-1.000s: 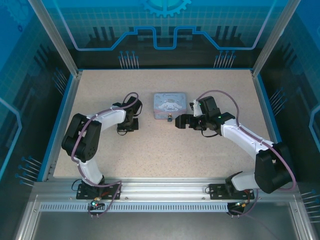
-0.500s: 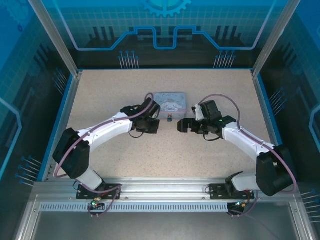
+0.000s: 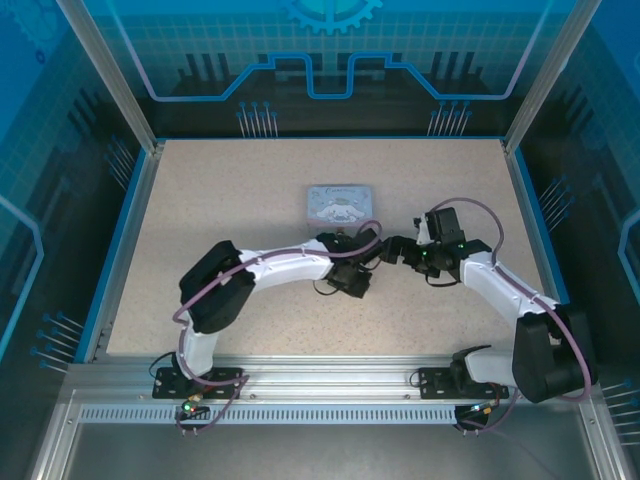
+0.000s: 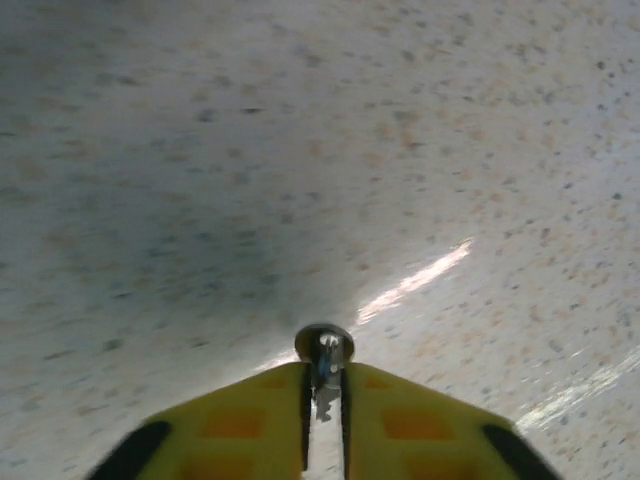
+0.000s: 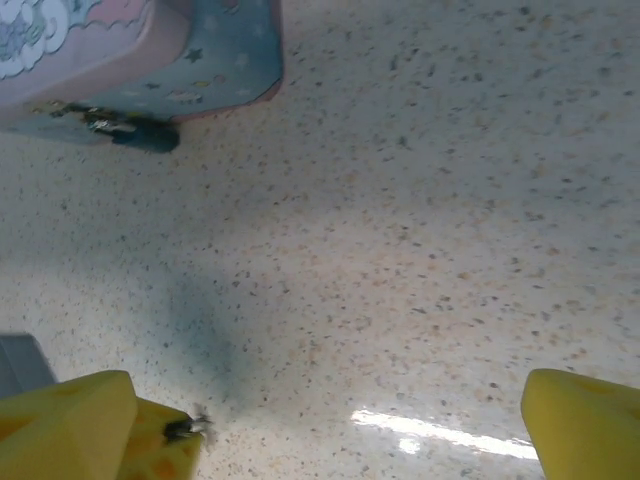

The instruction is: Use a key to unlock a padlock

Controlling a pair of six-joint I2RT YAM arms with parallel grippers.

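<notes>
The key [image 4: 323,348], a tiny metal piece with a round head, sticks out from between the yellow fingers of my left gripper [image 4: 323,388], which is shut on it just above bare table. In the top view the left gripper [image 3: 354,274] sits at the table's centre, in front of the pale blue tin [image 3: 340,205]. The padlock [image 5: 138,131], small and dark with a thin shackle, lies against the tin's [image 5: 150,50] front wall. My right gripper [image 5: 358,420] is wide open over the table, short of the padlock. From above, it [image 3: 392,250] is just right of the left gripper.
The small dark speck seen just past the right gripper's left fingertip [image 5: 183,429] is the key in the left gripper. A blue rim [image 3: 118,240] and aluminium posts border the speckled tabletop [image 3: 220,190]. The two wrists are close together at the centre.
The left arm swung from left of the tin across to the centre front of it. The right gripper drew back a little to the right and toward the near edge.
</notes>
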